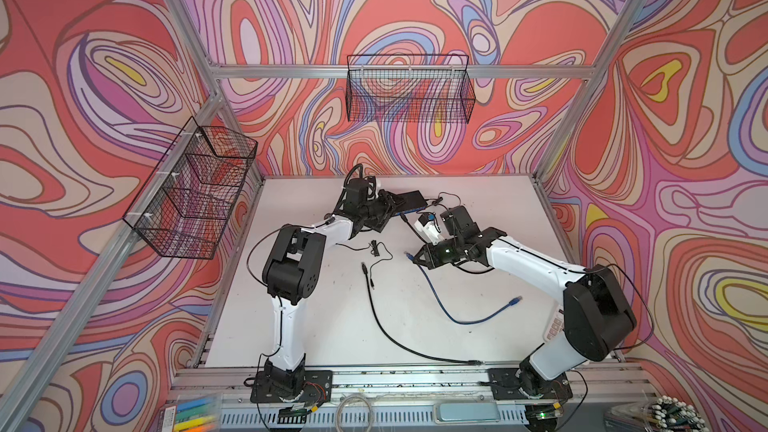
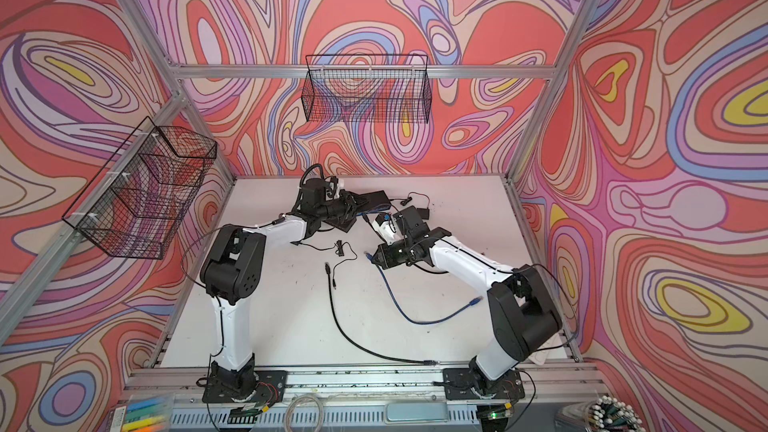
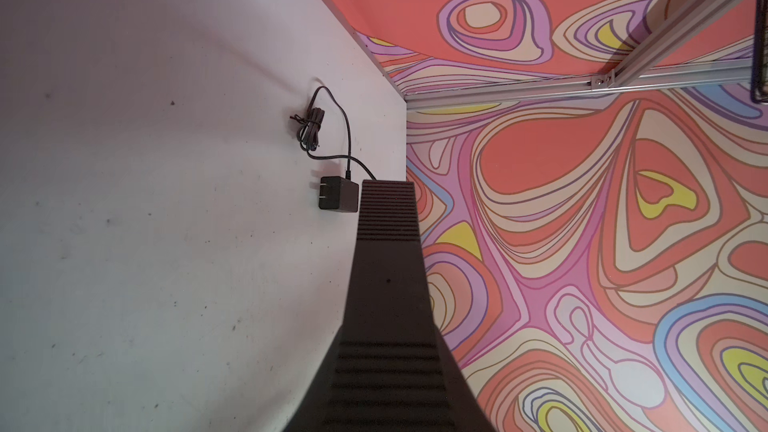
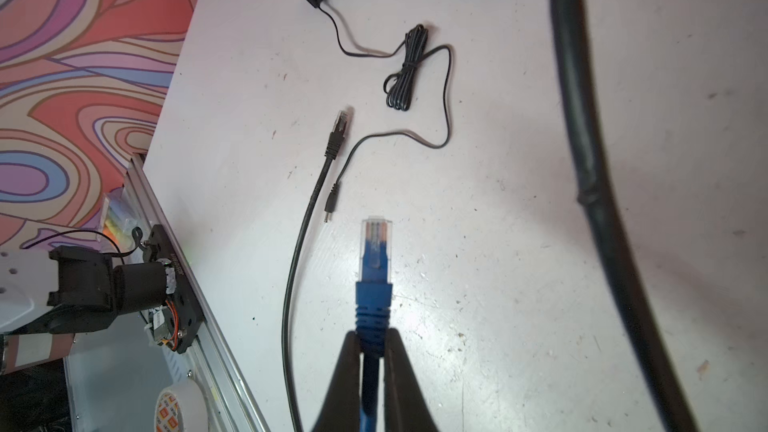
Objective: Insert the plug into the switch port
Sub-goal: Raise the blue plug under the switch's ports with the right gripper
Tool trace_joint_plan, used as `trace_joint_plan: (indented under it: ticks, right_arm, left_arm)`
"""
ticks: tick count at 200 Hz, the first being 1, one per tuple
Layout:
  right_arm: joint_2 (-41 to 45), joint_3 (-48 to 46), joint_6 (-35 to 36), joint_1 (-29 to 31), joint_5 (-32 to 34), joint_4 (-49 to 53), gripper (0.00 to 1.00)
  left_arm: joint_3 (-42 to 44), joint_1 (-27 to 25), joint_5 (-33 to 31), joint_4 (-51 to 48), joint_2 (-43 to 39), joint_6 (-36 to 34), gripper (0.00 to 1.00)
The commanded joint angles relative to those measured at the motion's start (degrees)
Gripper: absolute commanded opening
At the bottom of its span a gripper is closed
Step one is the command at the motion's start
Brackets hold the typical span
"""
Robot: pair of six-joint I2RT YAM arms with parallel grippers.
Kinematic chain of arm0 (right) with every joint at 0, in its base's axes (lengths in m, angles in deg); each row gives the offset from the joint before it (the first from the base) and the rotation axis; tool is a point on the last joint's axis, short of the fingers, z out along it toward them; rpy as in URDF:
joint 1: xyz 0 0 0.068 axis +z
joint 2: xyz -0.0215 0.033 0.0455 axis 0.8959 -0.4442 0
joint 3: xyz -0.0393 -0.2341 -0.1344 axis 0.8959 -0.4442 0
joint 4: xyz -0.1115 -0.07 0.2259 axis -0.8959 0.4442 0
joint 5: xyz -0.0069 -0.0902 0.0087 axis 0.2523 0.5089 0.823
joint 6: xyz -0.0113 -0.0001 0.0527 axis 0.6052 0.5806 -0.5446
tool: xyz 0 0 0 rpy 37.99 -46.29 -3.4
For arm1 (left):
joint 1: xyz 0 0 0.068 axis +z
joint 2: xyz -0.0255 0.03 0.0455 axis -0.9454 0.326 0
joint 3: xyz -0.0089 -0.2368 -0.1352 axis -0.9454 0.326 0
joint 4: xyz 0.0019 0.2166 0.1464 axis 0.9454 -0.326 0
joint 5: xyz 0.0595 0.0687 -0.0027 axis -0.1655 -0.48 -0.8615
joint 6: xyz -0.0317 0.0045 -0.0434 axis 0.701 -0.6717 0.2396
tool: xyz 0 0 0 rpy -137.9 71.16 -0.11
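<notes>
We are at the carry step: our right gripper (image 4: 372,336) clamps the blue plug (image 4: 376,243) by its boot over the middle of the bench (image 1: 332,326). That is well apart from the switch (image 1: 413,200) at the far edge, where our left gripper (image 3: 388,193) holds it. Next, we judge, the plug needs lining up with a port.

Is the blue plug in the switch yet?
Out. The blue plug sticks out bare from the right end effector, apart from the switch.
</notes>
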Motion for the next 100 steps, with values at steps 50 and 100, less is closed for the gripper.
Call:
trace_joint_plan:
  ticks: [50, 100]
  right_arm:
    - [11.4, 0.7, 1.2, -0.1, 4.1, 6.2, 0.00]
    - [10.2, 2.2, 3.6, -0.3, 9.8, 10.2, 0.00]
  left_arm:
    - [4.1, 1.5, 0.5, -2.0, -2.2, -5.8, 0.04]
    - [9.3, 3.3, 2.6, -2.1, -5.0, -8.8, 0.04]
